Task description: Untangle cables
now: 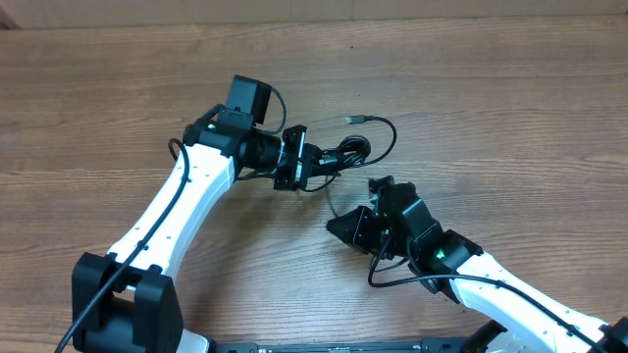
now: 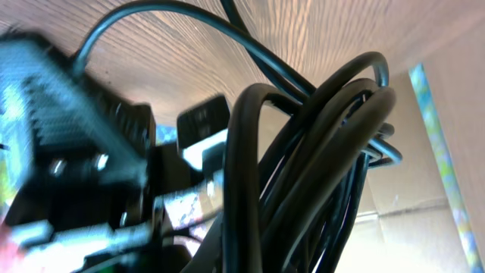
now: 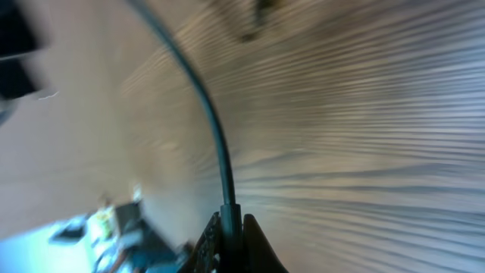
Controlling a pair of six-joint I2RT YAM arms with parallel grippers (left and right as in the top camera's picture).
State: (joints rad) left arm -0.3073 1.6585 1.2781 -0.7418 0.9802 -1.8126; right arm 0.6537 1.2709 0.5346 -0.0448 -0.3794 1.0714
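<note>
The cables form a small coiled black bundle (image 1: 351, 150) near the table's middle, and my left gripper (image 1: 322, 159) is shut on its left side. One strand loops up and round to a small plug (image 1: 353, 119). In the left wrist view the bundle (image 2: 318, 152) fills the lower middle of the frame and hides the fingers. Another thin strand (image 1: 329, 201) runs down from the bundle to my right gripper (image 1: 334, 225). The right wrist view shows that gripper (image 3: 230, 220) shut on this strand (image 3: 216, 136), which rises between the fingertips and curves up to the left.
The wooden table (image 1: 510, 118) runs to its far edge at the top of the overhead view. The right arm's own thick wire (image 1: 392, 279) loops beside its wrist. A blurred black part of the right arm (image 2: 68, 144) is close to the bundle.
</note>
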